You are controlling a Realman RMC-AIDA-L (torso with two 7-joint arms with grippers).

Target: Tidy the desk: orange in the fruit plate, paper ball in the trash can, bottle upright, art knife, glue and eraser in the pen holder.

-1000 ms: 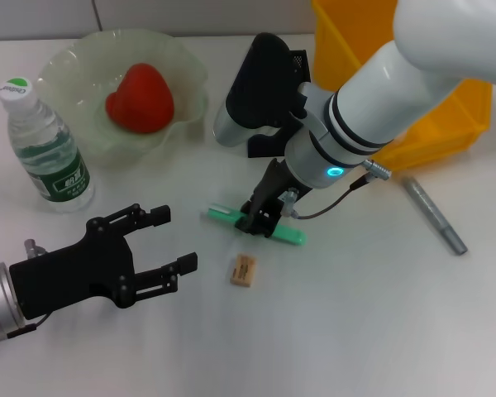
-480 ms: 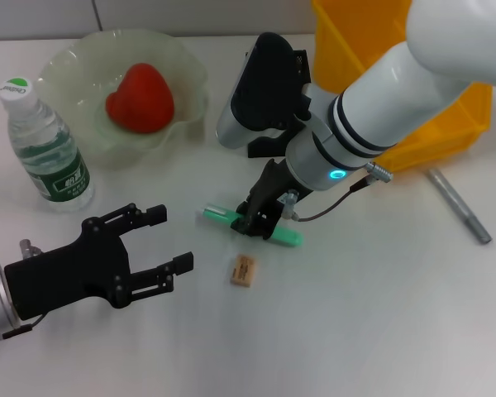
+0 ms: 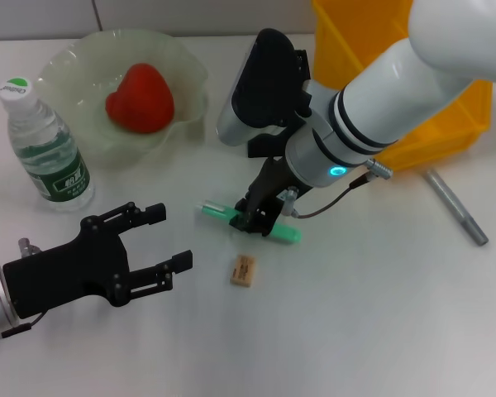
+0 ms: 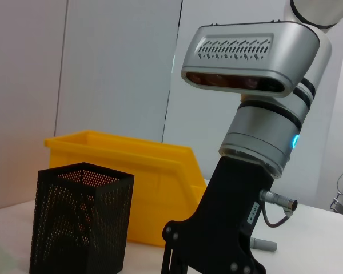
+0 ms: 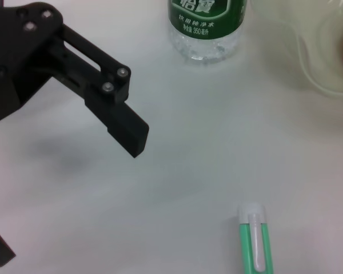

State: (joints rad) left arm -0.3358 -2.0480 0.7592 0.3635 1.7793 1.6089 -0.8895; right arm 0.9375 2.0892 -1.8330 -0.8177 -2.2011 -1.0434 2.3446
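Left gripper (image 3: 167, 238) hovers low over the table (image 3: 355, 331) with fingers spread, holding nothing. Just beyond, the eraser (image 3: 243, 270) lies loose, and the right gripper (image 3: 257, 217) pinches the green art knife (image 3: 250, 222) at its middle. Farther back, the bottle (image 3: 46, 147) stands upright beside the fruit plate (image 3: 190, 78).

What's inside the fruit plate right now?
The fruit plate holds one red-orange fruit, with nothing else visible. The spot beneath the fruit is covered.

— Where is each camera looking from?
— The head view is looking down over the green art knife (image 3: 250, 223); the right wrist view is hovering close above it (image 5: 255, 238), sharing that spot; the left wrist view is facing sideways, low.
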